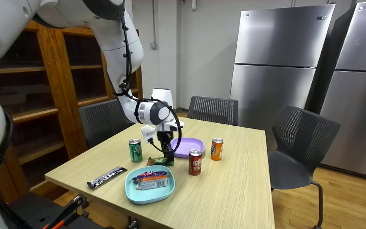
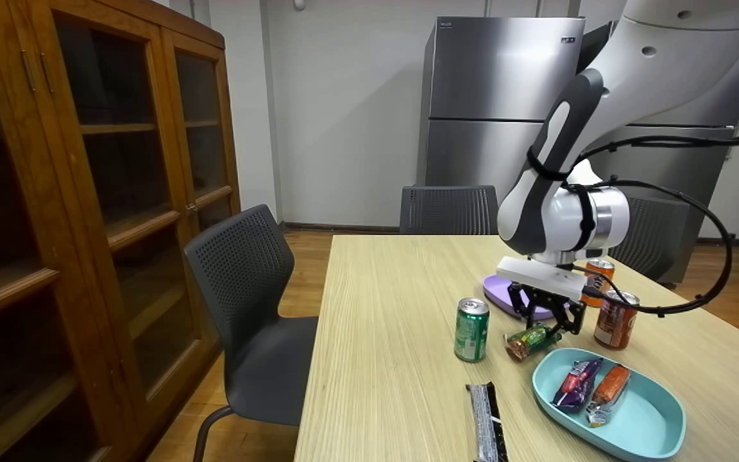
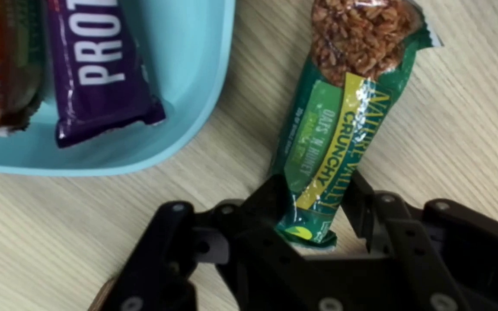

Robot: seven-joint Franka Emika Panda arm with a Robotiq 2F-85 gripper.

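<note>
Pinching the right end of a green granola bar (image 3: 339, 142), the black fingers (image 3: 270, 201) press in from both sides of its wrapper; the bar lies on the table (image 1: 227, 194), between the teal tray (image 1: 145, 195) and the purple tray (image 1: 187, 144). The teal tray, on the near side, holds two wrapped bars side by side: a purple bar (image 3: 102, 95) and an orange-and-silver bar (image 1: 152, 182). The purple tray, on the far side, is partly screened by the fingers in both exterior views. Upright cans stand around them: a green can (image 1: 135, 151) to the left, a dark red Dr Pepper can (image 1: 195, 163) to the right, and an orange can (image 1: 217, 149) farther off on the far right. At the near left a silver-and-black bar (image 1: 106, 177) lies flat, apart from the teal tray. The table has a pale wood-grain top, with dark grey chairs (image 1: 302, 136) along its left, right and far sides. Beyond, a glass-fronted wooden cabinet (image 2: 71, 244) lines the left, steel refrigerators (image 1: 275, 89) stand at the far right before a pale wall (image 2: 344, 128), and the floor (image 1: 345, 197) is brown boards
</note>
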